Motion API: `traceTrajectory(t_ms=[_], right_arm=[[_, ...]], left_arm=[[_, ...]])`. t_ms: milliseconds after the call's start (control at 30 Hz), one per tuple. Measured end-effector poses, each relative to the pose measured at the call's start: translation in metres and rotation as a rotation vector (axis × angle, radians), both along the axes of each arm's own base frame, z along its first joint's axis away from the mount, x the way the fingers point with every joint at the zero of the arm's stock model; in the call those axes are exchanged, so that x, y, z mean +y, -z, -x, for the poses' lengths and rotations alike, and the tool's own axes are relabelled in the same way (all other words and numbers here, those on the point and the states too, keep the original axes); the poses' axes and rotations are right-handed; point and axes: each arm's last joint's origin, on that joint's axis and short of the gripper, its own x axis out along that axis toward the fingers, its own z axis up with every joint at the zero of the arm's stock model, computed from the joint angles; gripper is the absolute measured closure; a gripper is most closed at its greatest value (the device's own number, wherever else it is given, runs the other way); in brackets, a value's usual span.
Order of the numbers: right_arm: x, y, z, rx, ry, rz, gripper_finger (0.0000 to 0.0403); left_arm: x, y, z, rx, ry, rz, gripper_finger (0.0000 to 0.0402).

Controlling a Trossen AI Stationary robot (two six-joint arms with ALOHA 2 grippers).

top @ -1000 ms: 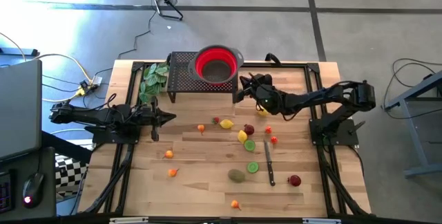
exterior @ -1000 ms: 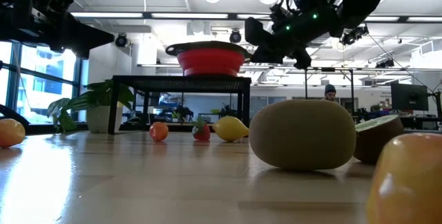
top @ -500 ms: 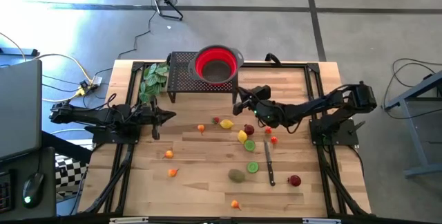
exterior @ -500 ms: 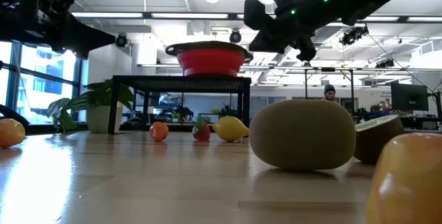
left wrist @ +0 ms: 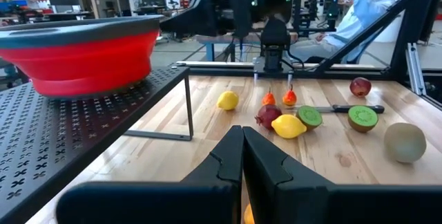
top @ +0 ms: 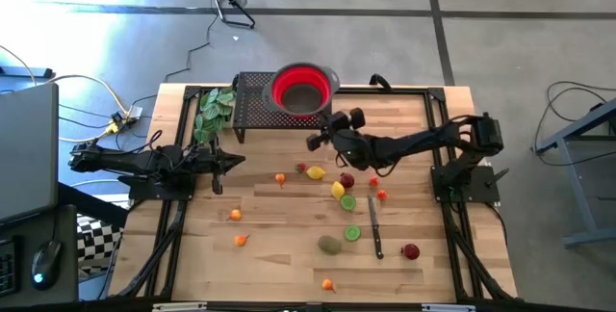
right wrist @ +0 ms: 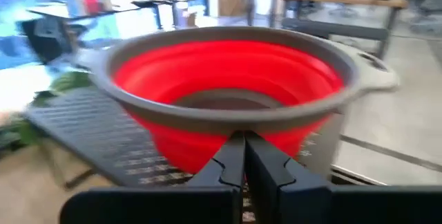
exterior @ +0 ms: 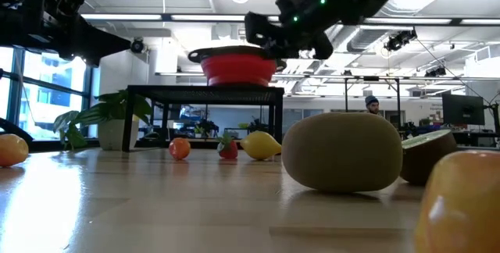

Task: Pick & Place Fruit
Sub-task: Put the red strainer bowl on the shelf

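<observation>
Pale plank table point(top: 289, 254) carries glossy toy fruit point(top: 338, 190); both dark hands, left point(top: 234, 163) and right point(top: 313, 143), pinched together, empty.

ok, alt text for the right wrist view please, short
A red collapsible bowl with a grey rim and handles fills the view, sitting on a black perforated metal stand. The right gripper points at it, its dark fingers shut together with nothing between them. A blurred room lies behind.

Red bowl point(top: 304, 90) on black rack point(top: 258, 103) blocks the table's far edge.
</observation>
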Motion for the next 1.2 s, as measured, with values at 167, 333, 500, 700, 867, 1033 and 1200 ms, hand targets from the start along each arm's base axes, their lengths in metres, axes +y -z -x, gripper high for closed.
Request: traceTrajectory(t_ms=[167,333,500,700,867,1033,1200], right_arm=[[-0.013,0.003,0.003,0.003,0.055,-0.016,0.0400],[-0.024,0.011,0.007,0.032,0.106,-0.067,0.0400],[-0.034,0.015,0.011,0.051,0.155,-0.080,0.0400],[-0.053,0.012,0.014,0.059,0.159,-0.065,0.0400],[-0.059,0.002,0.009,0.030,0.064,-0.013,0.0400],[-0.068,-0.001,0.008,-0.001,-0.059,-0.029,0.0400],[-0.074,0.013,0.004,0.003,-0.097,-0.073,0.0400]], left_arm=[[0.000,0.000,0.000,0.003,0.000,0.000,0.0398],[0.000,0.000,0.000,0.005,0.001,-0.001,0.0398],[0.000,0.000,0.000,0.005,0.003,-0.001,0.0398],[0.000,0.001,0.000,0.008,0.003,-0.001,0.0398],[0.000,0.001,0.000,0.008,0.003,-0.001,0.0398],[0.000,0.001,0.000,0.008,0.003,-0.001,0.0398],[0.000,0.001,0.000,0.007,0.002,-0.001,0.0398]])
